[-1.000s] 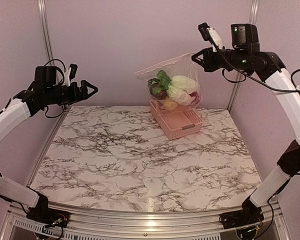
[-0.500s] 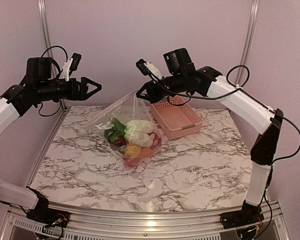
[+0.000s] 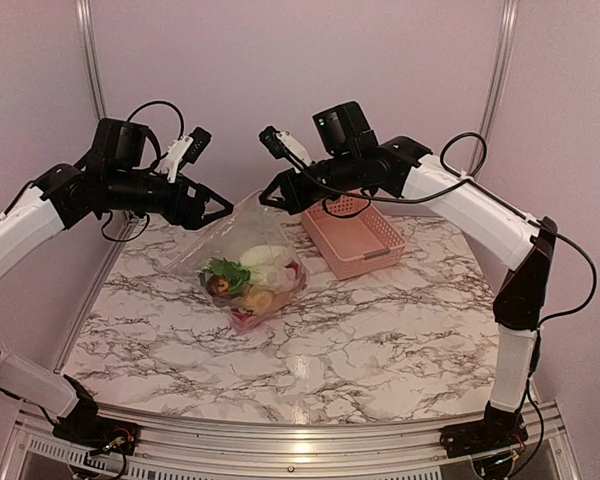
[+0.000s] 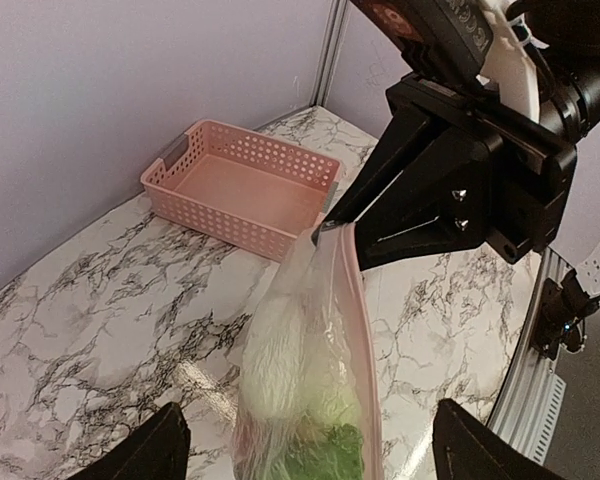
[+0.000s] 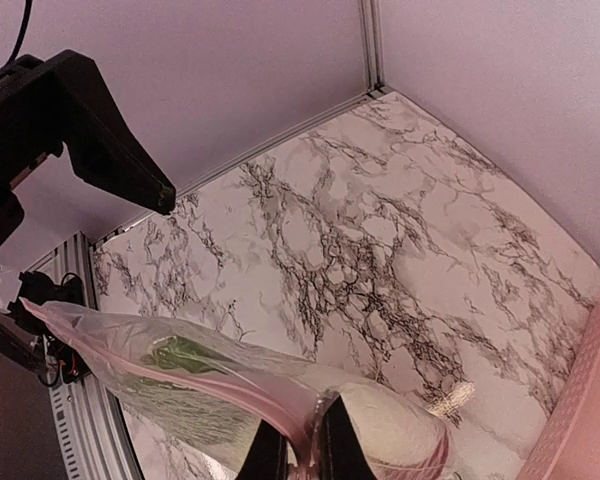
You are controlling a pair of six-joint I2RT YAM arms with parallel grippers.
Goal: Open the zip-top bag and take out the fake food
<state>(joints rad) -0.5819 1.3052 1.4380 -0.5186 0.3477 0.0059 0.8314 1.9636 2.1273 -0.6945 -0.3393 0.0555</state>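
Zip-top bag (image 3: 242,255): it hangs below the right pincer (image 3: 270,195), which is closed tight on one upper corner. The wrist view confirms that both fingers are pressed together on the plastic. The lower end of the bag appears to rest on the table (image 3: 380,330), below and between the two pincers.

Fake food (image 3: 252,272): all of the visible pieces (green leafy, pale, dark red and orange) lie inside the bag, bunched at its low end. No piece lies on the table or in the basket (image 3: 355,235), which stands just behind and below the right pincer.

Left pincer (image 3: 218,214): its fingers are spread wide and hold nothing. It faces the right pincer, with the upper edge of the bag between them and close in front of its fingertips.

Zip strip (image 4: 358,330): it runs down from the right pincer as a single pink band and looks sealed along the visible length.

Progress assessment: only the lifting of the bag is done. Remaining steps:
1. Grip the opposite lip with the left pincer.
2. Pull the strip apart.
3. Take out the food.
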